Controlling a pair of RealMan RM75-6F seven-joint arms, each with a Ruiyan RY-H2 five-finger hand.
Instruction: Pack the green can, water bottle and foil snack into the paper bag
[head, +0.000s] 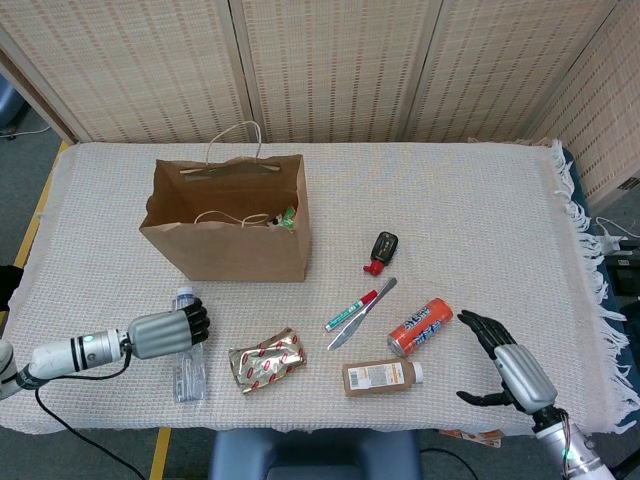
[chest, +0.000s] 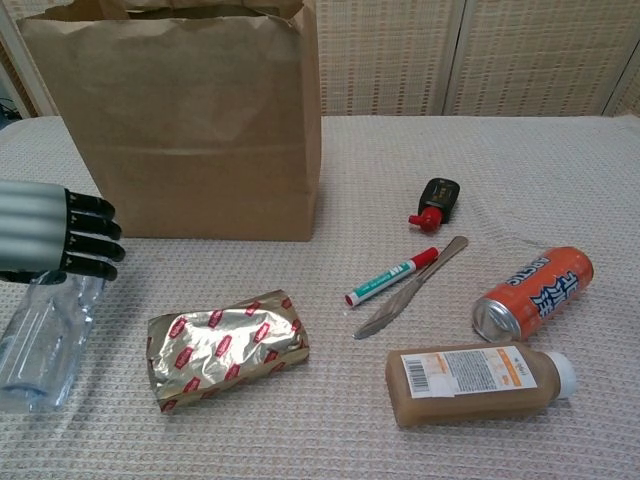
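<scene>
The clear water bottle lies on the cloth near the front left, cap pointing toward the bag. My left hand has its fingers curled over the bottle's upper part; in the chest view this left hand hides the neck of the water bottle. The foil snack lies flat just right of the bottle, clear of the hand, and the chest view shows that foil snack from close up. The paper bag stands open behind, with something green showing inside. My right hand is open at the front right.
An orange can lies on its side beside a brown bottle. A marker and a knife lie mid-table, with a small black bottle with a red cap behind them. The table's front edge is close to both hands.
</scene>
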